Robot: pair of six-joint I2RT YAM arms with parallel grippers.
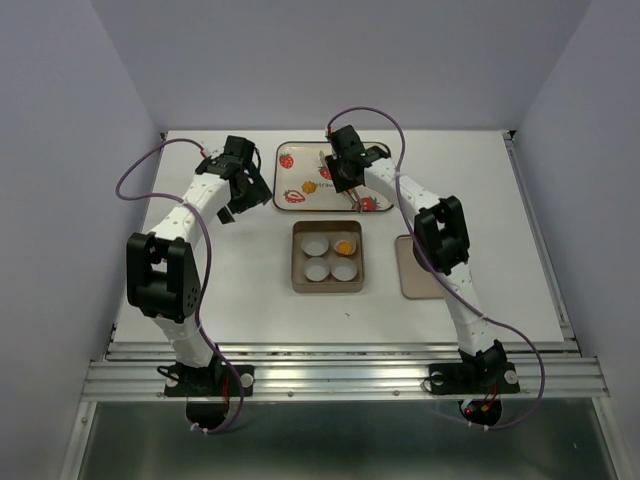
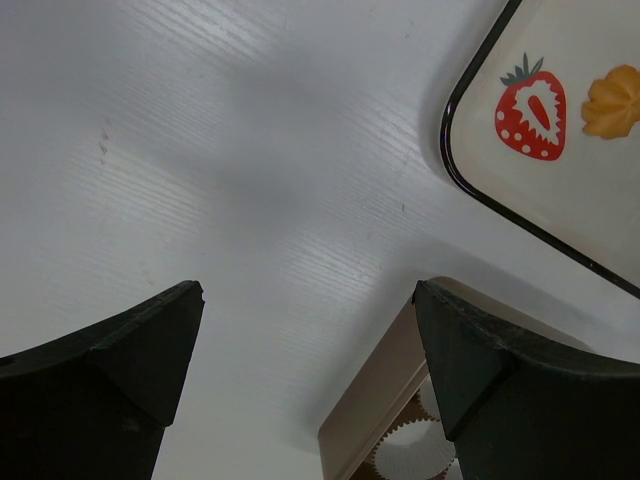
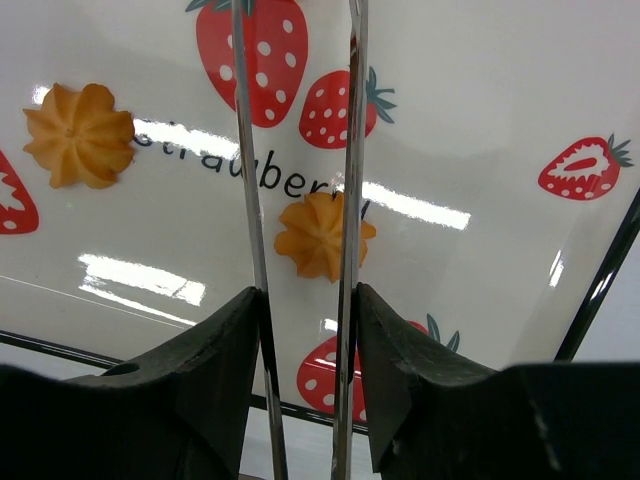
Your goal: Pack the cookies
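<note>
Two orange-yellow cookies [image 3: 79, 135] [image 3: 318, 235] lie on the strawberry-printed tray [image 3: 480, 120]. My right gripper [image 3: 308, 295] is closing on a pair of metal tongs [image 3: 248, 180], one blade against each finger. The nearer cookie shows between the blades, with the right blade crossing its edge; I cannot tell if they touch. From above, one cookie [image 1: 344, 245] sits in a paper cup in the brown box [image 1: 297, 260], and three white cups beside it hold nothing. My left gripper [image 2: 308, 290] hangs open over bare table beside the box corner [image 2: 375, 400], holding nothing.
A tan lid [image 1: 412, 268] lies flat to the right of the box. The tray's dark rim [image 2: 455, 170] runs close to my left gripper, with a cookie [image 2: 612, 100] just inside it. Grey walls close in the table on three sides.
</note>
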